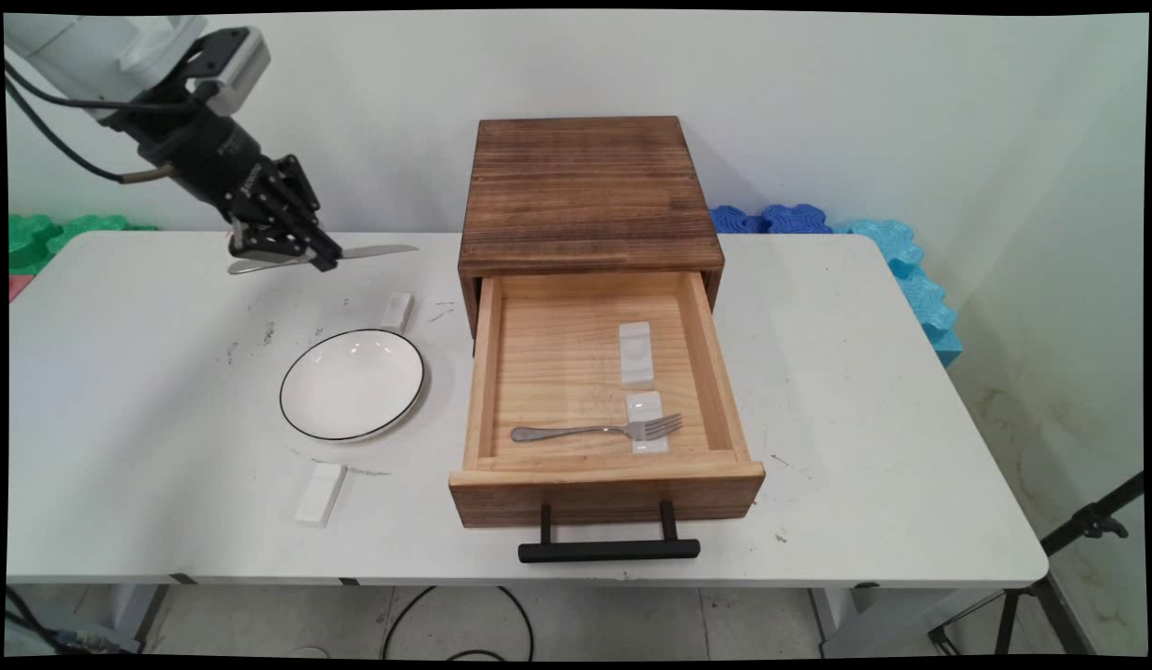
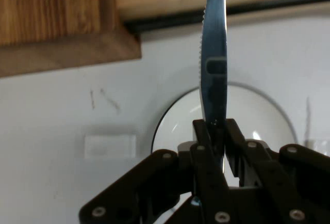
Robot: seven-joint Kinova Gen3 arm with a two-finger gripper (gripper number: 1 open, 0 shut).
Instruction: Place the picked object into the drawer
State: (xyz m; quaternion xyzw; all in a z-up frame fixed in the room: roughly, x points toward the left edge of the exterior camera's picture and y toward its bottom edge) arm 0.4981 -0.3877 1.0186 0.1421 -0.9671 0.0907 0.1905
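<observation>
Above the table's far-left edge, the end effector grips a knife, well apart from the open drawer.

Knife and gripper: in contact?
Touching. The hand view shows the gripper fingers shut on the knife blade; the main view shows the knife carried above the table.

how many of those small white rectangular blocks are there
4: two small white rectangular blocks lie on the white table, one beyond the black-rimmed white plate at, one nearer than it at; two inside the open wooden drawer, at and under the fork's tines.
</observation>
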